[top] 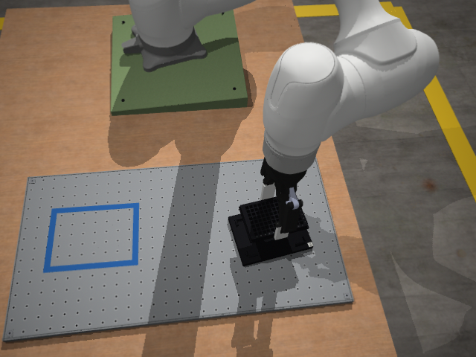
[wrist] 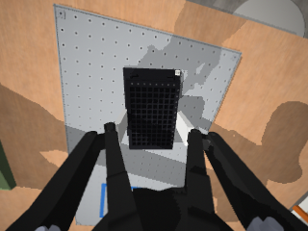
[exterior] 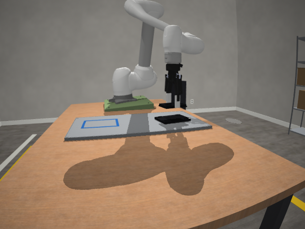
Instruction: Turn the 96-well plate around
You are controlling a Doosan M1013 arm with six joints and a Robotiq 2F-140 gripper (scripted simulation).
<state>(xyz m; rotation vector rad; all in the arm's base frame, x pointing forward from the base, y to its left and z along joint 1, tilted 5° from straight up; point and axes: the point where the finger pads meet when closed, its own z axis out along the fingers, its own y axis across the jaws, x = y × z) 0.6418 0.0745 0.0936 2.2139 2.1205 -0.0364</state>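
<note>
Hanging above the nest, the plate sits clamped between the jaws of the gripper, lifted well off the deck, and the side view shows open air between plate and nest. Around it: a green base plate under the arm's foot at the back of the wooden table, a blue taped rectangle, B1, well apart at the other end of the deck, and a shelf rack off by the wall. Between plate and nest nothing shows. The deck is a flat grey sheet dotted with a regular grid of small holes; the nest is a low black rectangular block with a small pale mark at one corner; the plate is black, a tight lattice of square-looking wells. From the wrist camera the plate's long axis runs straight away from the gripper, lining up with the nest's long side below, the fingers pinching across its short width. Which corner is cut, I cannot tell from here.
</note>
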